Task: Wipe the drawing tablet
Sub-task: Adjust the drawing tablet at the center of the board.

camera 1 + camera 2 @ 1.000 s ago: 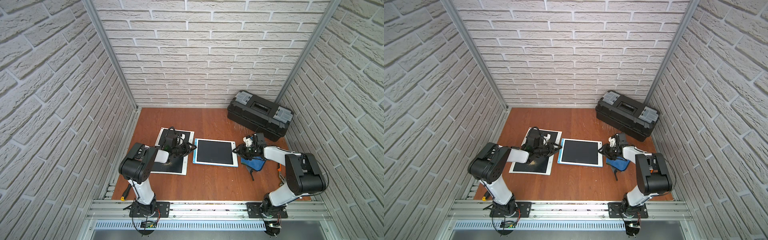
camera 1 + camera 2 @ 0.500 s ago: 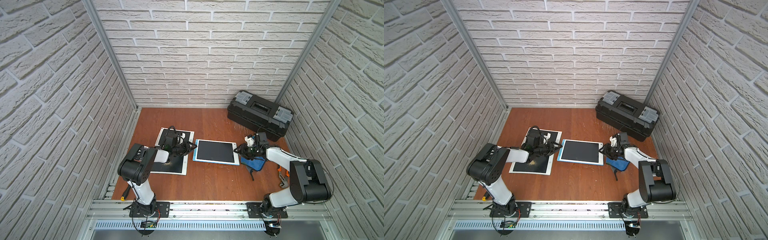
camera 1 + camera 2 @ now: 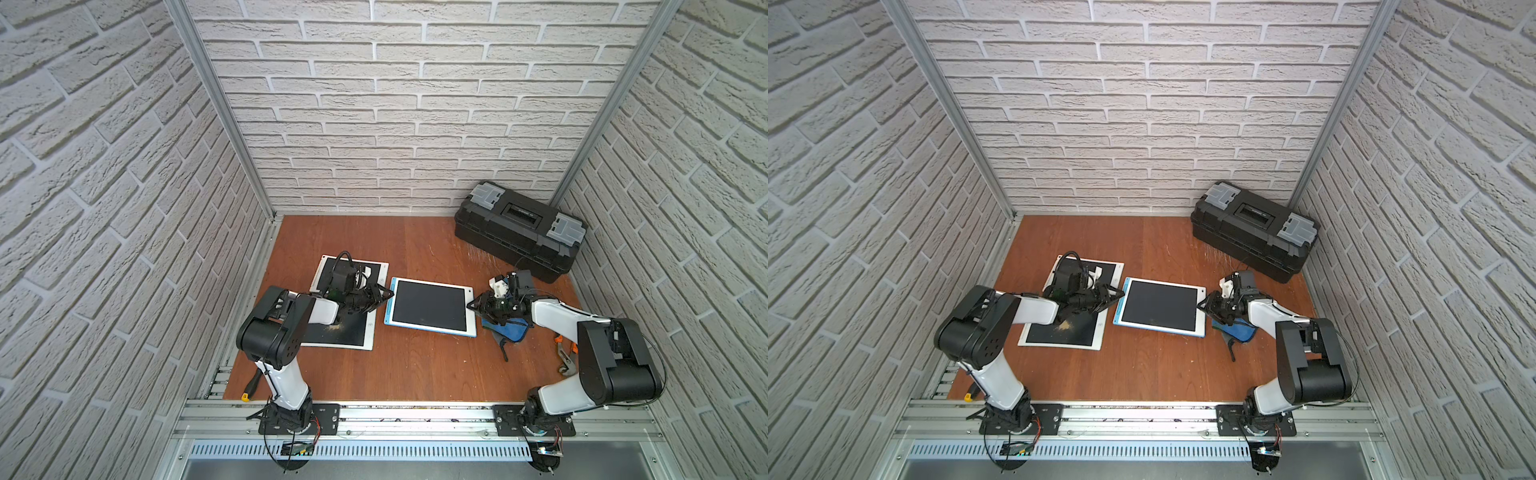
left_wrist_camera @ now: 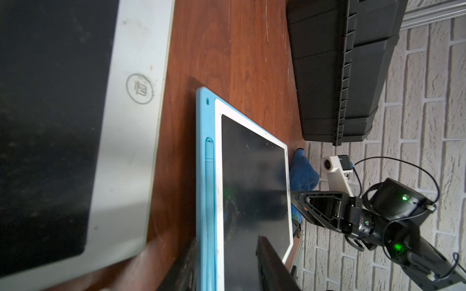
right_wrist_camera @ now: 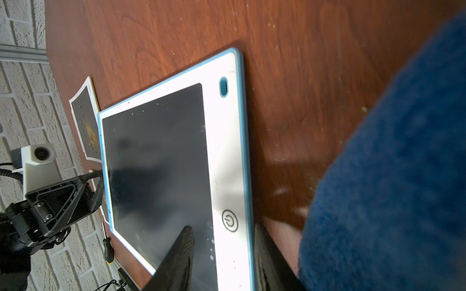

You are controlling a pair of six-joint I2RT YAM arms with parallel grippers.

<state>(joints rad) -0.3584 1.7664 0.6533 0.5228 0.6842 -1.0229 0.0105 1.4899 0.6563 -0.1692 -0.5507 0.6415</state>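
The drawing tablet (image 3: 430, 307), blue-framed, lies flat in the middle of the counter (image 3: 415, 374), between a grey-framed tablet (image 3: 345, 336) and a blue cloth (image 3: 513, 332).

The left end effector (image 3: 385, 295) sits at the drawing tablet's left edge and the right end effector (image 3: 473, 305) at its right edge. Both wrist views show each pair of jaws apart, with 1 finger over the screen and 1 outside the frame. Neither looks clamped on the edge. The cloth lies on the counter just beside the right edge, under the right end effector, and nothing holds it.

Wiping proper has not begun, I judge; this looks like setting or steadying the drawing tablet from both sides. Pale specks show on the screen. The next move likely calls for the right end effector to back off the edge, close on the cloth and carry it onto the screen, while the left end effector keeps the frame from sliding.

Against 1 second ago, both end effectors stand at the same 2 edges. The drawing tablet looks turned very slightly, and the right arm's elbow has swung outward.
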